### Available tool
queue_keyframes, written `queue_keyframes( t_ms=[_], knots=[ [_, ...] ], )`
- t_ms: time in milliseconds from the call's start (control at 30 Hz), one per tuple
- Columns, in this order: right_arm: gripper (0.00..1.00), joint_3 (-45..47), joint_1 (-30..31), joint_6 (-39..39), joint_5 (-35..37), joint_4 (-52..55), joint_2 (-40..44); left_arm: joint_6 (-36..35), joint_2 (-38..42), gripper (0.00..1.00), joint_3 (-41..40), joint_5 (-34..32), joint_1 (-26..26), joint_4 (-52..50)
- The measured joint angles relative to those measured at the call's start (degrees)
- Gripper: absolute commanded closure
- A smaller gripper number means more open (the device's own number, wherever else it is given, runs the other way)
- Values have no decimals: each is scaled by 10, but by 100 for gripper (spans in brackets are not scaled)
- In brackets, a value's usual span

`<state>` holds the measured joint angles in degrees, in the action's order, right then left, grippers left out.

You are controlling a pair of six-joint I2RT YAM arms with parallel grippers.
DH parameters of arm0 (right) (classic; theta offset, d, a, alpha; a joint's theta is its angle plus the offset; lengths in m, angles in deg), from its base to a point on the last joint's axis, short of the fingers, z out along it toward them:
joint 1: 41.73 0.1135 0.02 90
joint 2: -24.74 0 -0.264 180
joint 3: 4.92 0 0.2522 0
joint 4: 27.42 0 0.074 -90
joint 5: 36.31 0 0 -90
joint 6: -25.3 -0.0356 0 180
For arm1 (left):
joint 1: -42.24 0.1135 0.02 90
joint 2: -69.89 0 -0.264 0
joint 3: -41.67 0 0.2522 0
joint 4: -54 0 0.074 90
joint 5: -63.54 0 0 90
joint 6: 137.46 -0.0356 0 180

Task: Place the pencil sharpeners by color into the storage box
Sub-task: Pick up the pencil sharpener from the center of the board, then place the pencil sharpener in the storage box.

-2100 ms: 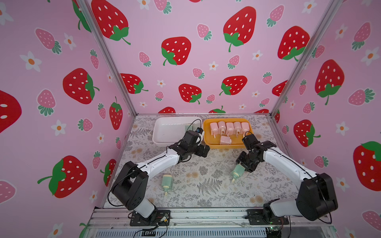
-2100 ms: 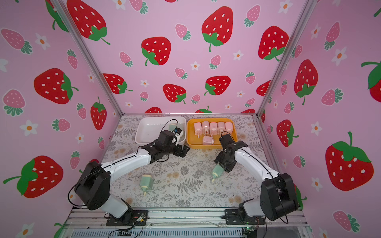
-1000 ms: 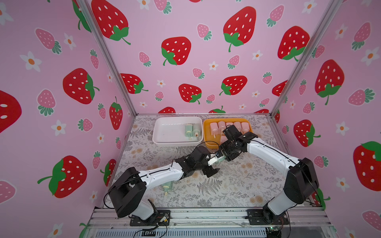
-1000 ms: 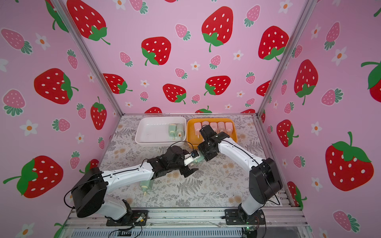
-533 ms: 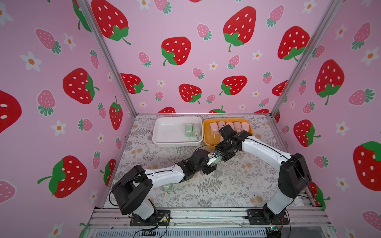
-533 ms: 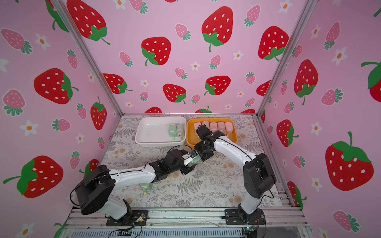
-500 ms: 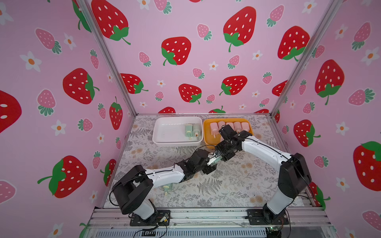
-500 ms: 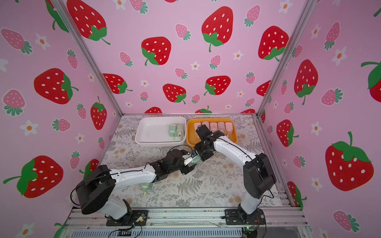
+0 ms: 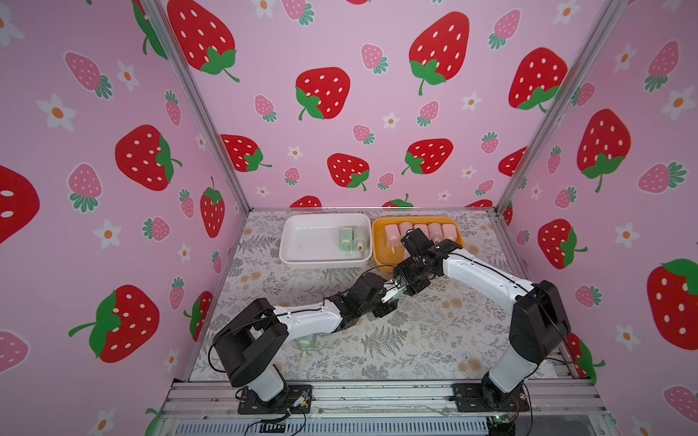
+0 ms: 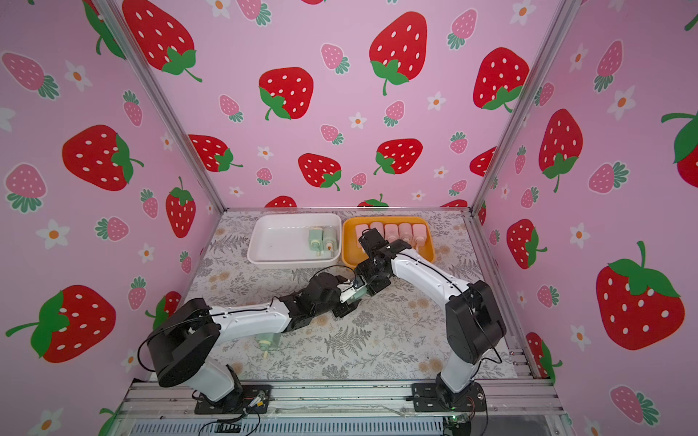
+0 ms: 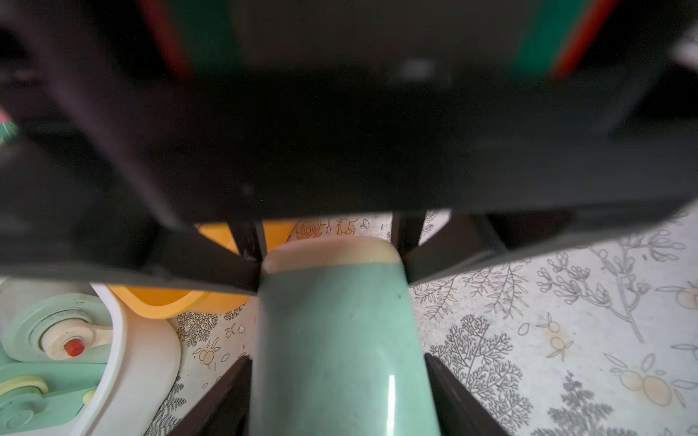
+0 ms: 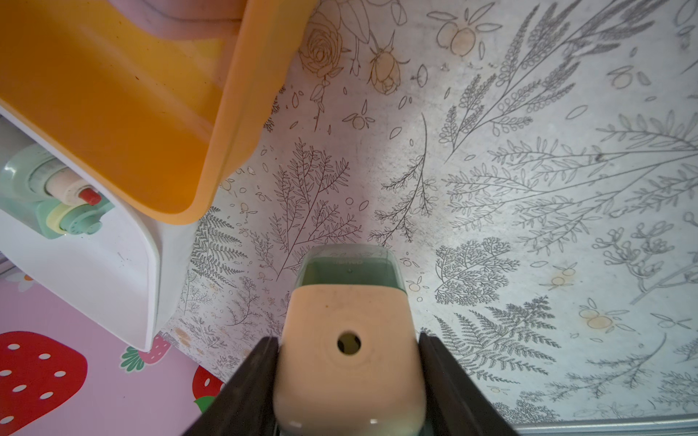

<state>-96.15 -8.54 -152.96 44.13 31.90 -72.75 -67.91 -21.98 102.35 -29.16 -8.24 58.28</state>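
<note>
In both top views the held green sharpener (image 9: 393, 293) sits mid-frame between my two grippers, but I can't read either grip there. The right wrist view shows the right gripper (image 12: 347, 339) clamped on its cream end. The left wrist view shows the left gripper (image 11: 336, 360) flanking the green body; pressing or not, I cannot tell. Only the top views show a loose green sharpener (image 9: 304, 341) under the left arm, lower left. At upper centre, the white tray (image 9: 291, 241) holds two green sharpeners (image 9: 345, 239) and the orange tray (image 9: 379, 256) holds the pink sharpeners (image 9: 419, 230).
</note>
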Motion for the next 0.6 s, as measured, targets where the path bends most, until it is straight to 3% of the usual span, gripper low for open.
queue_keyframes(
  t_ms=[333, 467, 600],
  knots=[
    [100, 3, -4, -1, -5, -2, 0, 0, -12, 40, 19, 1, -2, -8],
    [100, 3, -13, 0, -7, -3, 0, 4, -28, 57, 35, 0, -4, -12],
    [100, 4, -24, 3, -9, -3, 0, 7, -43, 83, 52, -3, -7, -15]
  ],
)
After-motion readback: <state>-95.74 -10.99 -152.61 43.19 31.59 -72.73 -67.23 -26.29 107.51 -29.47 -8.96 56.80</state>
